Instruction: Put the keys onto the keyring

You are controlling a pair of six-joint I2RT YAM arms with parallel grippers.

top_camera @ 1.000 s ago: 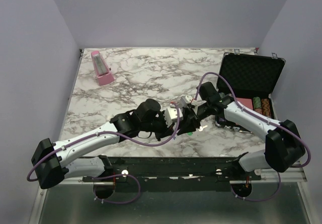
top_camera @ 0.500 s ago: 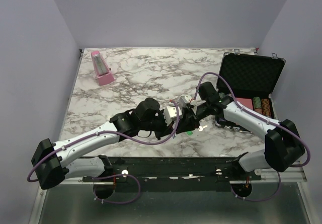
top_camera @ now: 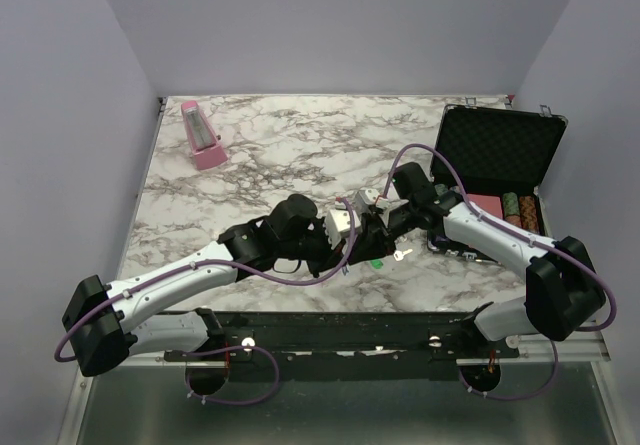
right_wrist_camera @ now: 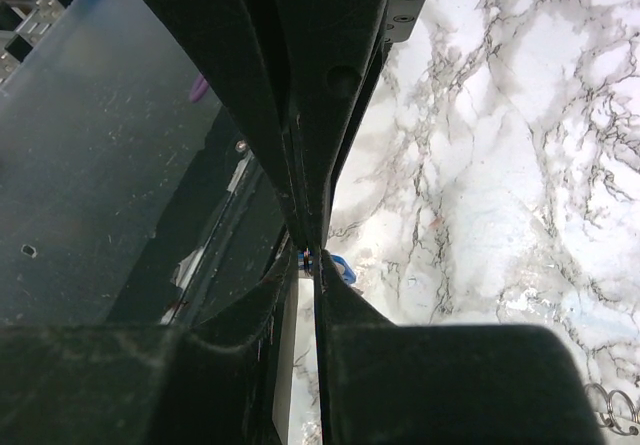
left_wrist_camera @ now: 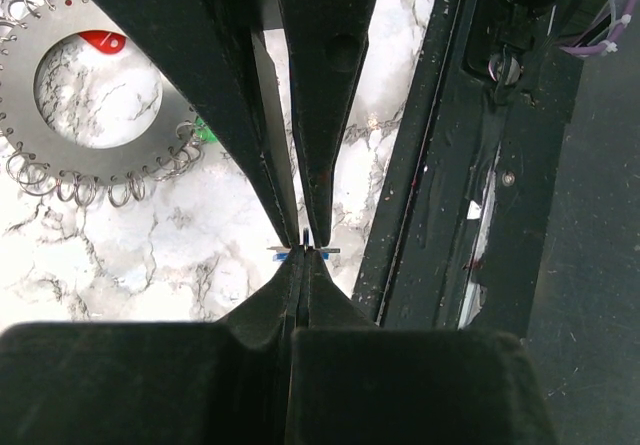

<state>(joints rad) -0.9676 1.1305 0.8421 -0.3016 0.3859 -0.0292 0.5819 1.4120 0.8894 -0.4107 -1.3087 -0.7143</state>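
The left pincer (left_wrist_camera: 305, 248) was clenched on a blue key (left_wrist_camera: 283, 255) by the surface's (left_wrist_camera: 150, 255) front edge; whether the right pincer (right_wrist_camera: 308, 255) gripped too, I couldn't tell. The keyring (left_wrist_camera: 90, 162) lay flat nearby, a red key (left_wrist_camera: 103, 40) and a green key (left_wrist_camera: 206, 130) at its edges.

- Tabletop (top_camera: 270, 155): white marble, grey-black veining.
- Keyring (left_wrist_camera: 60, 160): flat grey metal, rim fringed with silver wire loops.
- Red key head (left_wrist_camera: 103, 40), green key head (left_wrist_camera: 205, 131): plain plastic.
- Blue-headed key (left_wrist_camera: 283, 255): silver blade.
- Left end effector (left_wrist_camera: 305, 243), right end effector (right_wrist_camera: 310, 253): matte black.
- Arms (top_camera: 170, 285): white shells, black joints, purple cables (top_camera: 300, 280).
- Wedge-shaped object (top_camera: 203, 137): pink.
- Case (top_camera: 500, 150): black, textured lining.
- Stacked chips (top_camera: 513, 205): green and reddish.
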